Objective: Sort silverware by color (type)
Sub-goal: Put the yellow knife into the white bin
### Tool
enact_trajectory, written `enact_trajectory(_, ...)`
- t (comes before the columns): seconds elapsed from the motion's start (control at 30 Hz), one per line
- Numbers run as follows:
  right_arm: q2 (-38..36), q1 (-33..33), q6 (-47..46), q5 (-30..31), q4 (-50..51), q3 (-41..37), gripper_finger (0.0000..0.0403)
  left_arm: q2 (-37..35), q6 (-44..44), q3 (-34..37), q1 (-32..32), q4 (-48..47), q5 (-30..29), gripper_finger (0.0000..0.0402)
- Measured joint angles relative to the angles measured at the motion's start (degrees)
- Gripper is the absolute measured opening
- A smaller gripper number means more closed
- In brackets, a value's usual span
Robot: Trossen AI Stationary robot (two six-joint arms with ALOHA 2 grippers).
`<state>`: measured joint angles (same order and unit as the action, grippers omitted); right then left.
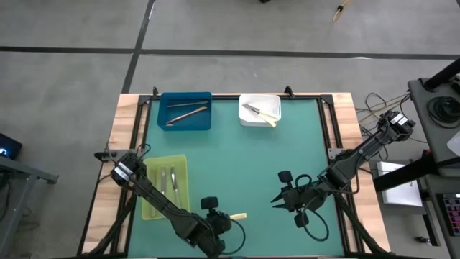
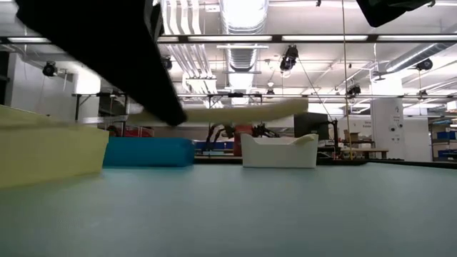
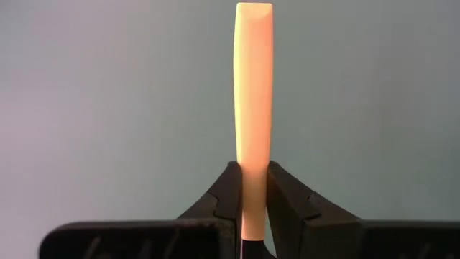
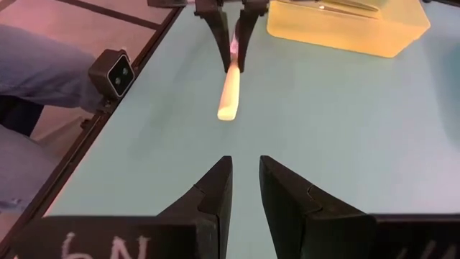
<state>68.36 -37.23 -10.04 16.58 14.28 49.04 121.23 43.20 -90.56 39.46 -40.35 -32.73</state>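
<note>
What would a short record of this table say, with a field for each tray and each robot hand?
blue tray: two copper-coloured utensils
white tray: pale-handled knives
yellow-green tray: grey utensils
left gripper: near the table's front edge, shut on a pale yellow-handled knife, held off the table
right gripper: well above the table, fingers slightly apart, holding nothing
person's leg: beside the table

Pale yellow knife handle (image 3: 254,93), teal table (image 1: 287,155), blue tray (image 1: 185,119), white tray (image 1: 260,121), yellow-green tray (image 1: 154,205).

Left gripper (image 1: 228,218) clamped, arm low near the desk (image 1: 237,165) front edge. Right gripper (image 1: 279,199) slightly parted, empty, beside it.
</note>
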Motion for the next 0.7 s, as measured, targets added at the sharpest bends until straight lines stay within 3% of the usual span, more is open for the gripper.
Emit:
enact_trajectory(0.47,-0.37,-0.41,3.7,0.07,-1.38,0.0,0.0063,-0.56,-9.79,-11.76,-3.86,-14.26,-4.83,0.0023)
enact_trajectory(0.7,-0.44,-1.6,4.93,0.07,-2.21,0.0,0.0063,-4.3,-18.24,-10.43,-6.11,-14.2,-5.83,0.0023)
